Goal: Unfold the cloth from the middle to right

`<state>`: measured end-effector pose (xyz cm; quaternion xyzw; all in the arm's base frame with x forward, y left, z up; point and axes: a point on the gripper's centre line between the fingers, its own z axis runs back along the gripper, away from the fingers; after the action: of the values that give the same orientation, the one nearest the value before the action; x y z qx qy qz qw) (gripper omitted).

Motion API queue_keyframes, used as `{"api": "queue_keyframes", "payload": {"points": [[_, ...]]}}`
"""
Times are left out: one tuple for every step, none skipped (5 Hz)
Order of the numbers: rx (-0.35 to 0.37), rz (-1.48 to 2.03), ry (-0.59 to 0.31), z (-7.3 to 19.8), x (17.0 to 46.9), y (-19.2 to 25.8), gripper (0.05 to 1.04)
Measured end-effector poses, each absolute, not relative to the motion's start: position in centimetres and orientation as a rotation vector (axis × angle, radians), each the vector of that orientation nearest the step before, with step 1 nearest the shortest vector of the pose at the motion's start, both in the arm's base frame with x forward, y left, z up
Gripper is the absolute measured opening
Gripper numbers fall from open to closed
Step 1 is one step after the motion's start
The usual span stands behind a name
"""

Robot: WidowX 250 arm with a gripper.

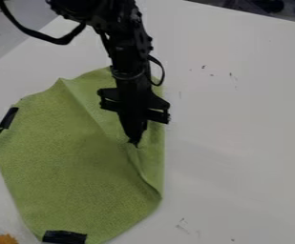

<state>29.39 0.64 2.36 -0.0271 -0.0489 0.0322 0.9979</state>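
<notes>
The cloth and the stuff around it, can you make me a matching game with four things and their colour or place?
1. Cloth
2. Gripper
3. Table
4. Orange thing

A. White
B. In the picture's bottom left corner
C. Green
D. Black, tip down at the cloth

Right pairs: 1-C, 2-D, 3-A, 4-B

The cloth [67,157] is a kinda mossy yellow-green all over, no stripes or prints, with black tape patches [64,237] on it. Arm [131,81] and gripper [135,141] are just plain black, and the tabletop [239,119] is pale greyish white with little dark specks and scuffs.
</notes>
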Motion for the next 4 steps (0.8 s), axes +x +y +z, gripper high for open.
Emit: {"api": "queue_keyframes", "payload": {"points": [[-0.087,0.053,-0.111,1.6,29.9,-1.2,0.058],[-0.107,0.043,-0.122,1.5,30.7,-2.4,0.058],[-0.109,0.033,-0.135,1.4,31.1,-3.1,0.058],[-0.118,0.027,-0.157,1.5,31.3,-4.1,0.058]]}}
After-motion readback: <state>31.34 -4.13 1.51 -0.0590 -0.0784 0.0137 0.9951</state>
